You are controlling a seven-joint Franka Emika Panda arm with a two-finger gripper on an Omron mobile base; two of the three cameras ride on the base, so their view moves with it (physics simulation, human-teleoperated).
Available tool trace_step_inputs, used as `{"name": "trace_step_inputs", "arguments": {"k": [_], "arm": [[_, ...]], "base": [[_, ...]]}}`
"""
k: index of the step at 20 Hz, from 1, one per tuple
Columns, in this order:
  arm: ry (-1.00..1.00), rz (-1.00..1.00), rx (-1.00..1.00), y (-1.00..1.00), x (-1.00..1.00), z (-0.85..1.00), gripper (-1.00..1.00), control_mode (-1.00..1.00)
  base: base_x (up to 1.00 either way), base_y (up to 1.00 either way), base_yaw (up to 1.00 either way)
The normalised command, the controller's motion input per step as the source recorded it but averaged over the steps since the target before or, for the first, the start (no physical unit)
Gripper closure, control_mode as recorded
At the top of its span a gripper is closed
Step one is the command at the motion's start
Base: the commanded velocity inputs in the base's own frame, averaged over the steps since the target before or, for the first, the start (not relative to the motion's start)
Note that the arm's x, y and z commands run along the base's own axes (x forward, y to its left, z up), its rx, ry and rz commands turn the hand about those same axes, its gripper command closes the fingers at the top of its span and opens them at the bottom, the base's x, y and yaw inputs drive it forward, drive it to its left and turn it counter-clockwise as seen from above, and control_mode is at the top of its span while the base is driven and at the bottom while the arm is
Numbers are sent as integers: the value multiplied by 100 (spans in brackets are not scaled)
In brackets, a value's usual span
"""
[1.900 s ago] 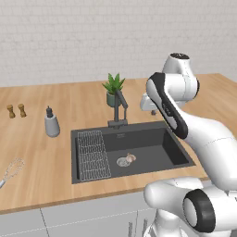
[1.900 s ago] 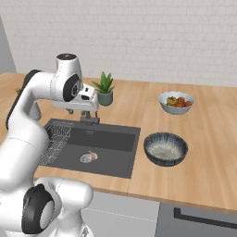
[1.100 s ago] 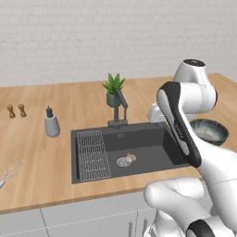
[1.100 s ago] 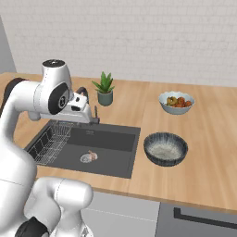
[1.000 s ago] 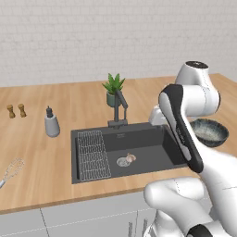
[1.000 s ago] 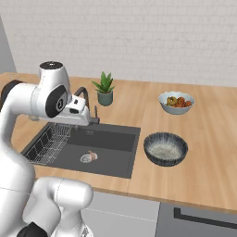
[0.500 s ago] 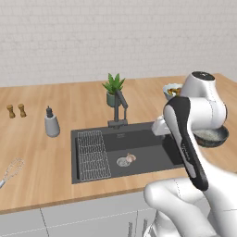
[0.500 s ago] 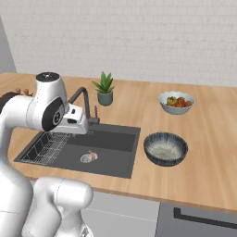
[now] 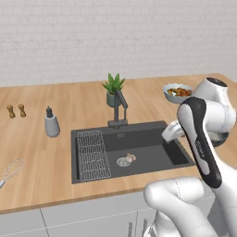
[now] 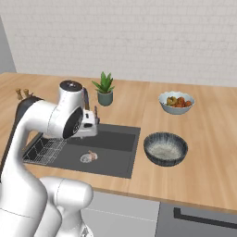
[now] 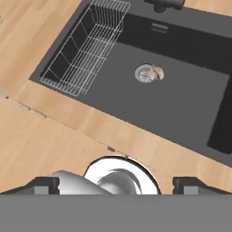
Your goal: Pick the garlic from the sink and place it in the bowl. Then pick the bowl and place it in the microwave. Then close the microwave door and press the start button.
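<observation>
Gripper hangs above the sink, tips spread wide, holding nothing. One garlic lies well ahead of it on the basin floor, touching the single drain. One wire rack sits ahead-left. One dark bowl is on the counter, one white food bowl beyond.
</observation>
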Motion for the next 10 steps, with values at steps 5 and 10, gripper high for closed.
{"name": "trace_step_inputs", "arguments": {"k": [5, 10], "arm": [[-3, 22, 8, -7, 40, -22, -100, -100], [-3, 13, 5, -2, 23, -36, -100, -100]], "base": [[0, 0, 0], [0, 0, 0]]}}
